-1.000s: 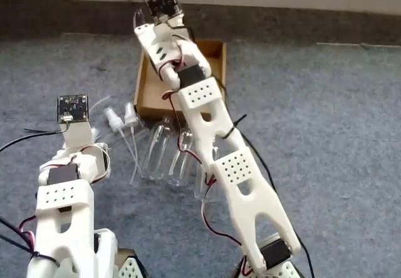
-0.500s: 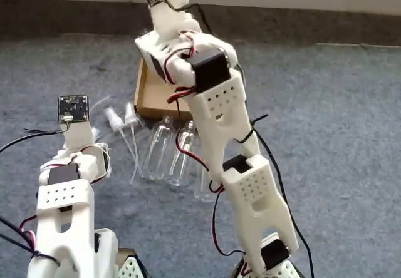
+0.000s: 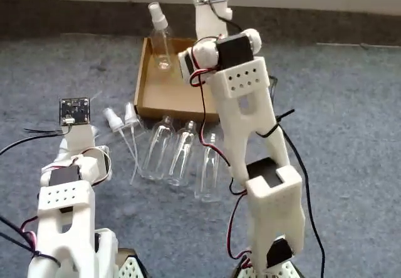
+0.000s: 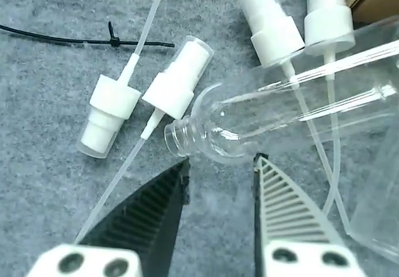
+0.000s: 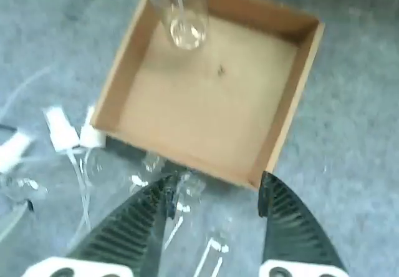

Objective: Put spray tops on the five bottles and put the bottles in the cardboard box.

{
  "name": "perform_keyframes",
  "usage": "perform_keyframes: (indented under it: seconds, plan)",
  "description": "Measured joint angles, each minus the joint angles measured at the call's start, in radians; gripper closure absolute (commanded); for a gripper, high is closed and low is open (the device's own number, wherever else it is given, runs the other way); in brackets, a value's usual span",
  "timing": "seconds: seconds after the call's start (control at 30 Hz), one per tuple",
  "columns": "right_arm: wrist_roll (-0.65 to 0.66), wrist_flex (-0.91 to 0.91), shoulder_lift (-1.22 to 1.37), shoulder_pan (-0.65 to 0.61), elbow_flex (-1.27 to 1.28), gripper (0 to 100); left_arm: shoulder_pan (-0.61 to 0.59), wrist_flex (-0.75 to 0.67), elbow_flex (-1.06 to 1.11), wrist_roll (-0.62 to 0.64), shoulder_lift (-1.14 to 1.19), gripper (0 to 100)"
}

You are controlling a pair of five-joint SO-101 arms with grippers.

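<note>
- capped bottle (image 3: 161,37): clear, white spray top fitted, upright in a far corner of the cardboard box (image 3: 145,84). the box is shallow, brown and open-topped.
- three open bottles (image 3: 182,153): clear, no tops, lying side by side on the grey desk (image 3: 338,115) just in front of the box's near wall, necks toward the box.
- spray tops (image 3: 114,119): two, white, with long dip tubes, on the desk by the box's near left corner, beside the lying bottles.
- left pincer (image 4: 221,160): spread, pinching nothing, low over the desk. the threaded neck of a bottle on its side (image 4: 268,115) lies just ahead of its tips. thin dip tubes cross over that bottle's body.
- loose tops (image 4: 109,111): two more, white, beside that neck; a black cable (image 4: 68,40) with a zip tie lies just beyond them.
- right pincer (image 5: 216,178): spread, pinching nothing, hanging above the box's near wall.
- right arm (image 3: 241,96): stands over the box's right side in the high view and hides that part of it.
</note>
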Motion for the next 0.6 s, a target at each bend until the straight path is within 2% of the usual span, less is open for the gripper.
perform_keyframes:
  seconds: [0.1,0.33,0.47,0.6]
  plan:
    - [0.000,-0.020,-0.126,0.003,0.313,72.3,0.000,0.000,0.002,0.000,0.000,84]
    - [-0.005,-0.261,-0.307,0.015,0.919,71.9,0.000,0.000,0.002,-0.002,0.000,84]
    - [-0.074,-0.420,-0.351,0.008,1.151,71.9,0.000,0.000,0.002,-0.002,0.000,84]
    - [-0.130,-0.493,-0.387,-0.017,1.244,71.9,0.000,0.000,0.002,-0.002,0.000,84]
